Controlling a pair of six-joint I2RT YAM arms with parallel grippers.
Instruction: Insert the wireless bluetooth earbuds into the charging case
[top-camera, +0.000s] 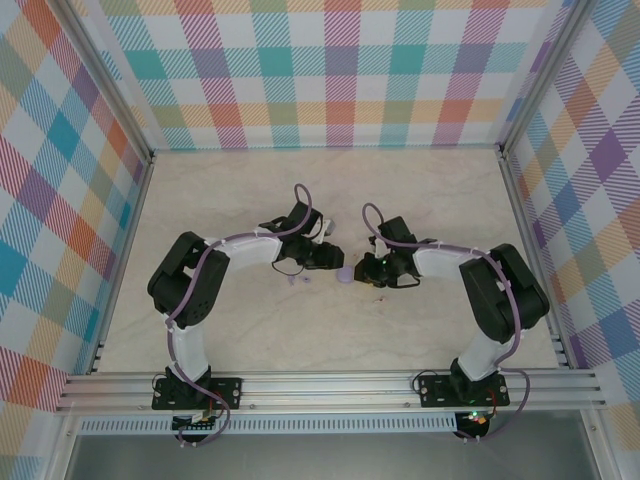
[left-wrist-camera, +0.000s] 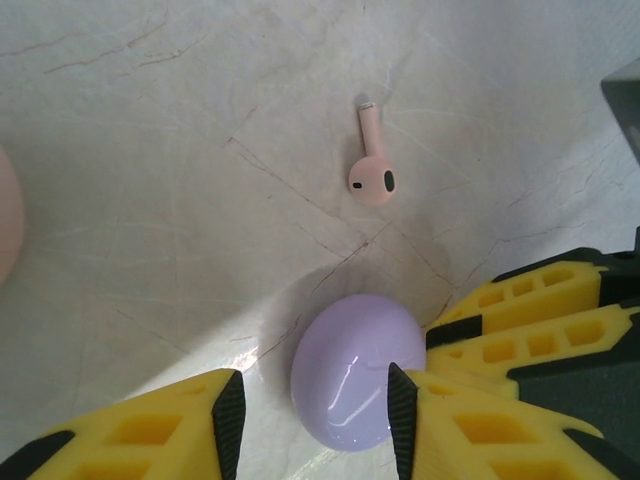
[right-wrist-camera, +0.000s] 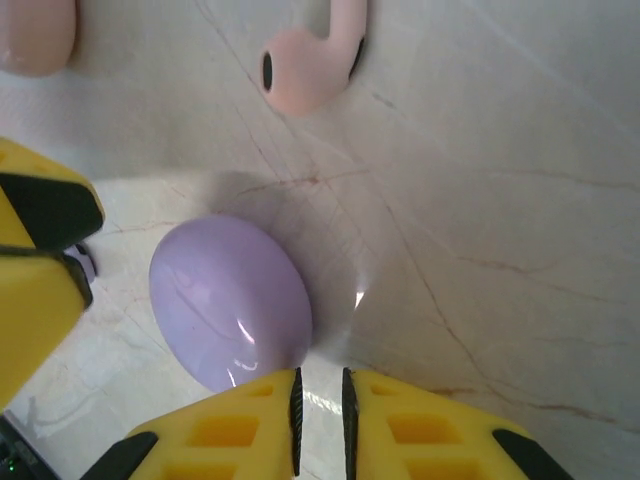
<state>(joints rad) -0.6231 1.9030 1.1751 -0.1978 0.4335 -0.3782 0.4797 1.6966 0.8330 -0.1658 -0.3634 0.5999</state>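
Lilac and glossy, the oval charging case (top-camera: 343, 275) lies on the pale marbled table (top-camera: 250, 330), midway between the two arms. From the left wrist, its long axis runs near to far, tilted slightly right. The left gripper (left-wrist-camera: 313, 390) straddles it with fingers apart; one pad overlaps the case's edge and the other stands clear, so nothing is clamped. The right gripper (right-wrist-camera: 320, 385) has its fingers almost together, with only a slit between, holding nothing; the case sits just beyond their tips. Two tiny purple earbuds (top-camera: 293, 281) lie just left of the case, too small to tell which way their stems point. A pink earbud (left-wrist-camera: 372, 172) lies beyond the case, stem pointing away from the left gripper.
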